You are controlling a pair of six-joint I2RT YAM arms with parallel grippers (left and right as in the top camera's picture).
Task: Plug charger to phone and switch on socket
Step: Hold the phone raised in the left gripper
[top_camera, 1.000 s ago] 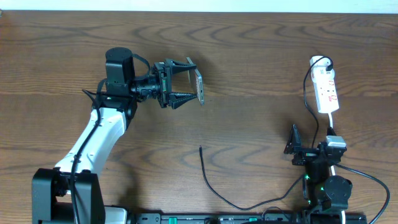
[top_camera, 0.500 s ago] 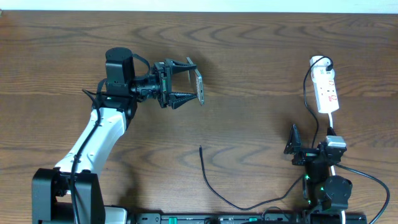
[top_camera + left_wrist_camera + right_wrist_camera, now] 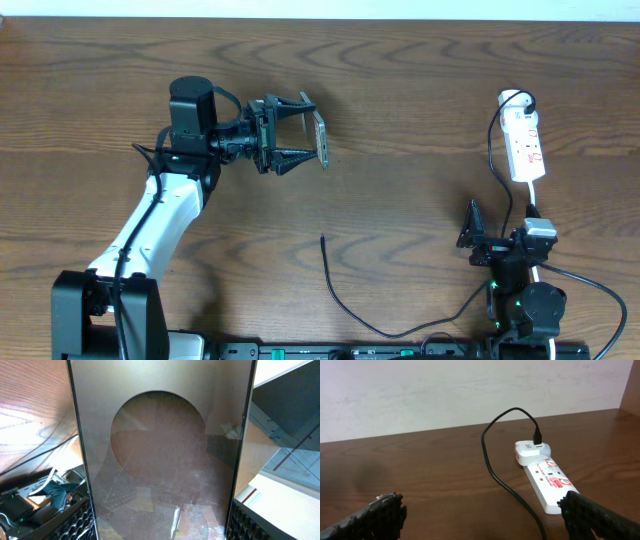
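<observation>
My left gripper (image 3: 300, 135) is shut on the phone (image 3: 321, 140) and holds it on edge above the table's upper middle. In the left wrist view the phone's glossy brownish face (image 3: 160, 450) fills the frame between the two fingers. The black charger cable (image 3: 345, 300) lies on the table, its plug tip (image 3: 322, 238) free below the phone. It runs right and up to the white socket strip (image 3: 525, 140) at the right, where it is plugged into a white adapter (image 3: 532, 450). My right gripper (image 3: 480, 515) is open and empty, near the front edge below the socket (image 3: 550, 482).
The wooden table (image 3: 420, 80) spans the views. A pale wall (image 3: 470, 390) stands behind the table's far edge. The black cable (image 3: 505, 480) crosses the table between my right fingers.
</observation>
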